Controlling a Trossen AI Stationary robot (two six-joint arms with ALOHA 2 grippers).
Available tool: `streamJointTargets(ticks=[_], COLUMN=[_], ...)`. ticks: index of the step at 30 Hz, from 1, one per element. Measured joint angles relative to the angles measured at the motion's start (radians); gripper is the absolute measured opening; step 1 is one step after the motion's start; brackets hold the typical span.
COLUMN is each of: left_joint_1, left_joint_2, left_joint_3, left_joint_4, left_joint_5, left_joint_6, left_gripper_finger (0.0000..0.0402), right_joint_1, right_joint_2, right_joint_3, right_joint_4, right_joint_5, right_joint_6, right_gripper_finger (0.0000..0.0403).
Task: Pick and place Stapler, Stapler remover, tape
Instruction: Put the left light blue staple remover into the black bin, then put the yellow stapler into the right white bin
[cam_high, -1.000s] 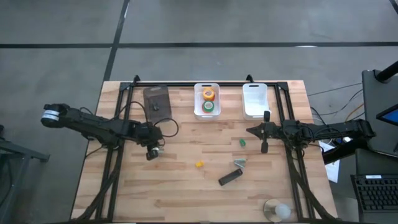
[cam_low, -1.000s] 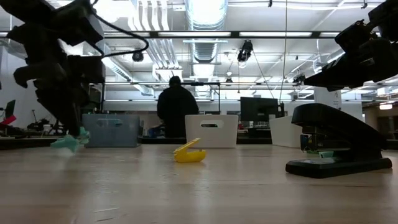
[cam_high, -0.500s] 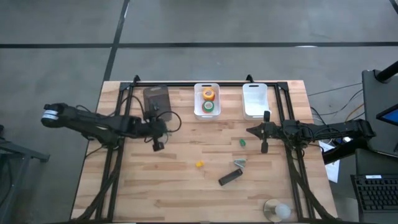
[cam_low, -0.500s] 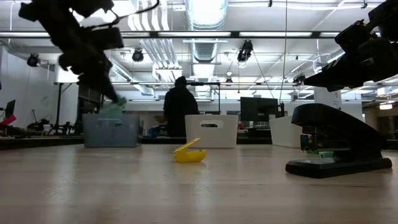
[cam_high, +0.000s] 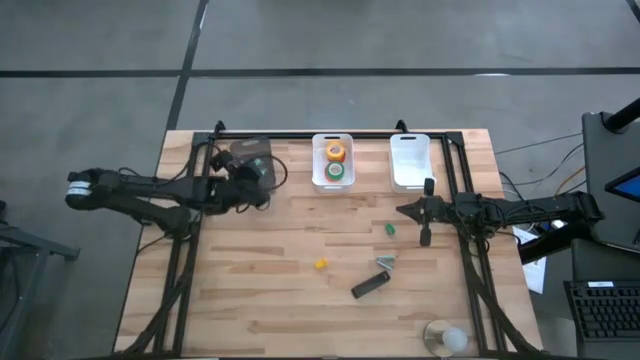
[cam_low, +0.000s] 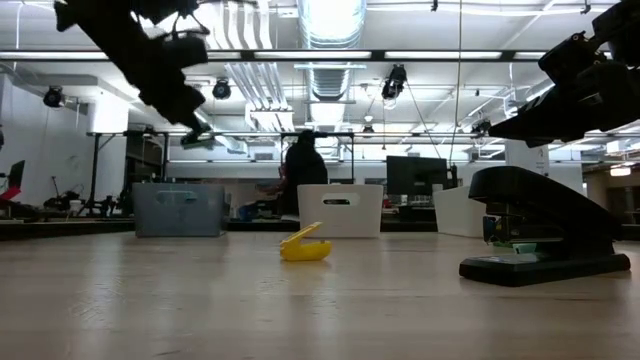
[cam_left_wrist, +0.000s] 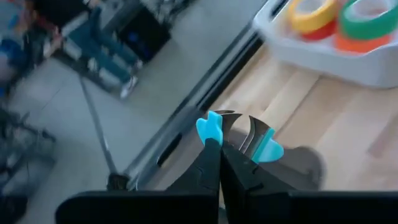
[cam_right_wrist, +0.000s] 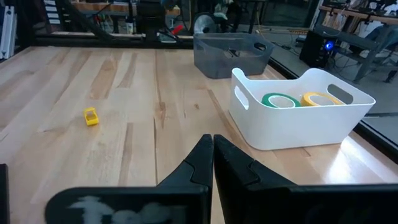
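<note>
Left gripper: fingers closed on a small blue-handled claw-shaped staple remover, held above the dark grey bin at the worktop's far edge.
Right gripper: fingers closed, empty, hovering near the empty white bin.
Slim black stapler: lying on the wooden worktop, near side.
Tape rolls: yellow, orange and green rings inside the middle white bin.
</note>
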Motion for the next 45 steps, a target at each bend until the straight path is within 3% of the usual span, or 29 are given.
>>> streamJointTargets(ticks=[6,15,19,32,45], left_joint_1=[0.159,0.380,0.435,0.452,0.453], left_joint_2=[0.000,0.000,0.000,0.012,0.082], left_joint_3=[-0.021,-0.069,-0.081,-0.081,-0.078], left_joint_4=[-0.013,0.011,0.012,0.063,0.082], left_joint_5=[0.122,0.406,0.465,0.594,0.601], left_joint_6=[-0.042,-0.051,-0.054,-0.022,-0.042], left_gripper_finger=[0.0005,0.0003,0.0011,0.0014,0.0058], right_joint_1=[0.000,0.000,0.000,0.000,0.000], right_joint_2=[0.000,0.000,0.000,0.000,0.000], right_joint_3=[0.000,0.000,0.000,0.000,0.000], right_joint_4=[0.000,0.000,0.000,0.000,0.000], right_joint_5=[0.000,0.000,0.000,0.000,0.000], right_joint_6=[-0.010,-0.007,-0.003,-0.003,-0.010], right_gripper_finger=[0.0008,0.0008,0.0008,0.0008,0.0008])
